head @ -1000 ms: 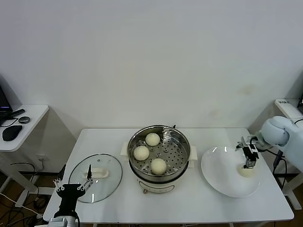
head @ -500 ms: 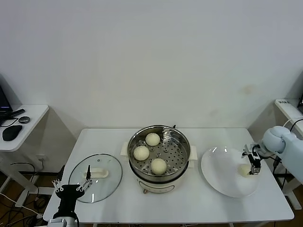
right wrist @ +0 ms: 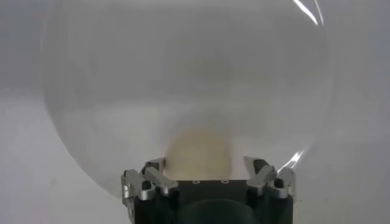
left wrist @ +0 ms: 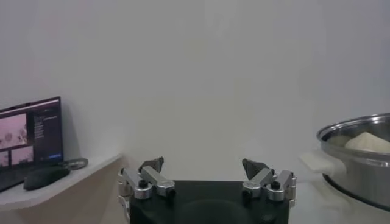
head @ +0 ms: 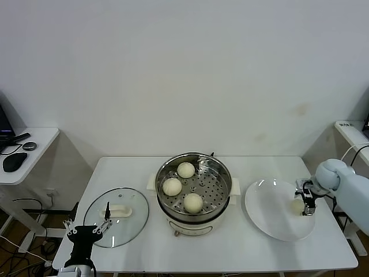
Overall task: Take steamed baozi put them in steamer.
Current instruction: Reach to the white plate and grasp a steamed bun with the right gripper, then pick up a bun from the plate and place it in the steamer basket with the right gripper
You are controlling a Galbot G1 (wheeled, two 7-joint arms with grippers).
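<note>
Three buns (head: 185, 186) are sitting on the perforated tray inside the steamer (head: 194, 193), which is standing at the middle of the white table (head: 230, 248). A fourth bun (head: 297, 206) is lying on the white plate (head: 271, 216) to the steamer's right, toward the plate's outer side.

The right gripper (head: 308, 203) is sitting low over the plate with the fourth bun between its fingers. The head view is showing the fingers pointing down at the bun, but not whether they are touching it. The right wrist view is giving more: the bun (right wrist: 200, 155) is lying centred between the two fingertips (right wrist: 154, 166), which are standing on either side of it with the plate's rim (right wrist: 308, 131) curving around; contact cannot be confirmed there either.

The left gripper (head: 87, 229) is waiting at the table's near left edge, beside the glass lid (head: 116, 215), its fingers spread wide. The left wrist view is showing those fingers (left wrist: 151, 165) apart and holding nothing, and is also taking in the steamer's wall (left wrist: 356, 164) with one bun (left wrist: 368, 142) showing above its rim. That view is also showing a monitor (left wrist: 31, 136) on a side desk.
</note>
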